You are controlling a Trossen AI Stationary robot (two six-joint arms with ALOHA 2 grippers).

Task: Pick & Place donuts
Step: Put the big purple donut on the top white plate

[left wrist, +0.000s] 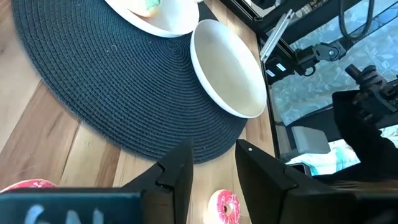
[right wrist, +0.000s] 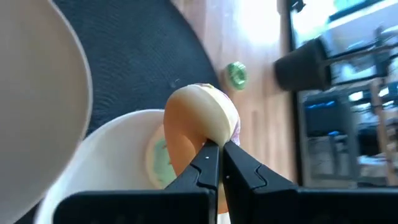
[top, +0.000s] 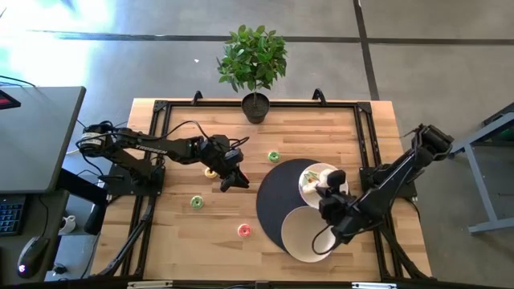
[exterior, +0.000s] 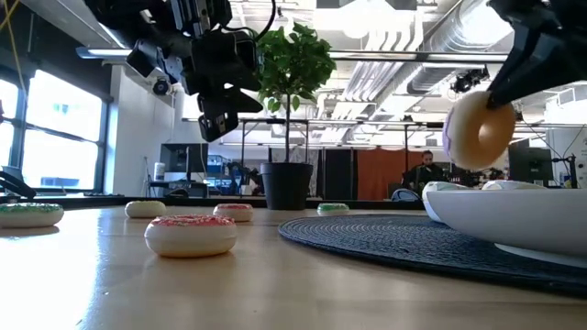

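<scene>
My right gripper [right wrist: 221, 155] is shut on a large tan donut with pale frosting [right wrist: 198, 118], above the far white plate [top: 308, 175] on the black mat. That plate holds a green-frosted donut [right wrist: 158, 160]. My left gripper [left wrist: 214, 169] is open and raised over the wood left of the mat; a pink donut [left wrist: 225, 205] lies flat on the table well below its fingertips. Small donuts lying flat on the wood: green [top: 274, 156], yellow [top: 210, 171], green [top: 197, 201], pink [top: 244, 231]. My right gripper pinches the large donut by its ring [right wrist: 214, 134] between its two fingers [right wrist: 205, 163]. The donut stands on edge beyond the fingertips. It is lifted clear above the plate's rim [exterior: 459, 197], as the low view shows.
A round black woven mat [top: 277, 201] carries both white plates; the near plate [top: 303, 234] shows nothing in it. A potted plant [top: 254, 64] stands at the table's far edge. Black frame rails run along the table's left and right sides. A person sits far off in the room.
</scene>
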